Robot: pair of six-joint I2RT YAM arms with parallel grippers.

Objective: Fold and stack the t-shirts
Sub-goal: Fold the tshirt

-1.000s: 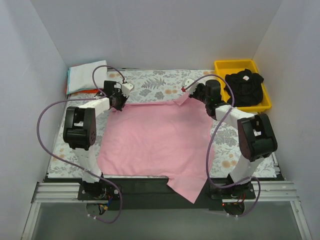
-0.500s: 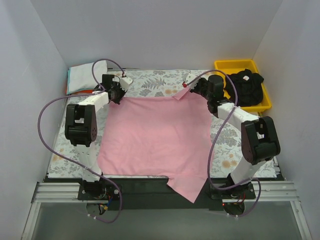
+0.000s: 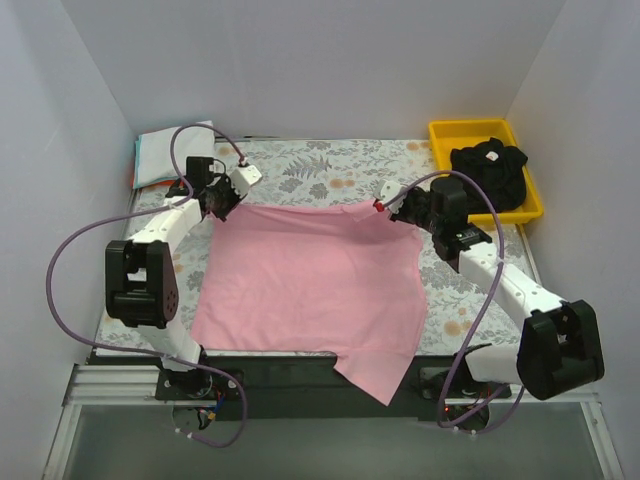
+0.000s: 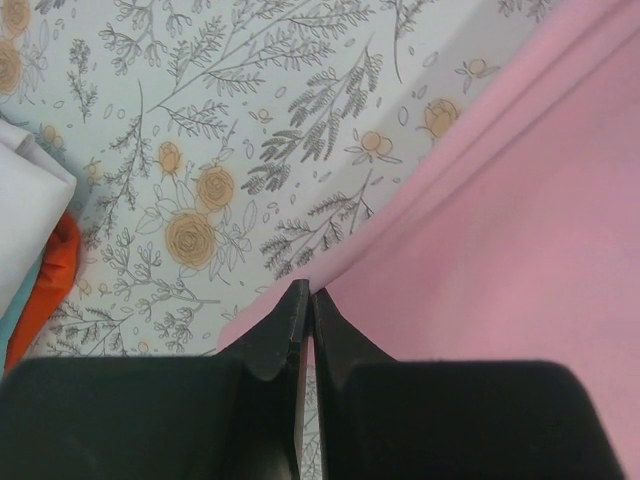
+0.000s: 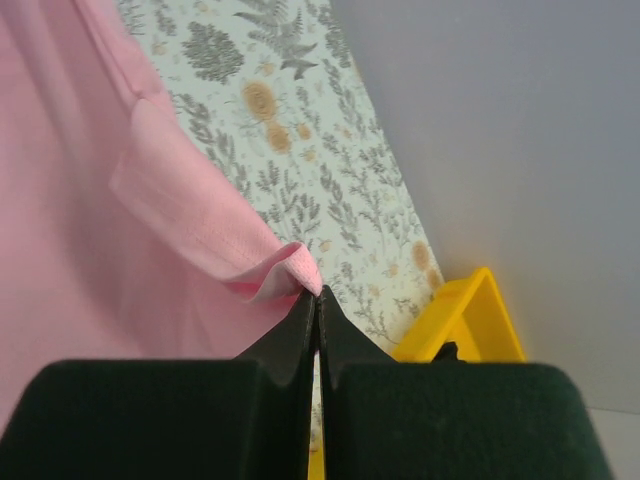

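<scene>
The light pink t-shirt (image 3: pixel 310 280) lies spread across the floral table cloth, with one corner hanging over the near edge. My left gripper (image 3: pixel 222 200) is shut on its far left corner, seen in the left wrist view (image 4: pixel 306 292). My right gripper (image 3: pixel 390 208) is shut on its far right corner, seen in the right wrist view (image 5: pixel 317 292), where the pink hem (image 5: pixel 285 270) curls at the fingertips. The black t-shirt (image 3: pixel 490 175) lies bunched in the yellow tray (image 3: pixel 475 130). Folded white, pale blue and orange shirts (image 3: pixel 165 155) are stacked at the far left.
The floral table cloth (image 3: pixel 320 165) shows bare beyond the shirt. The yellow tray stands at the far right corner. White walls close in the back and both sides. Purple cables loop from both arms.
Both grippers have lifted the shirt's far edge. The left moved left, the right moved nearer. The far edge now lies straighter.
</scene>
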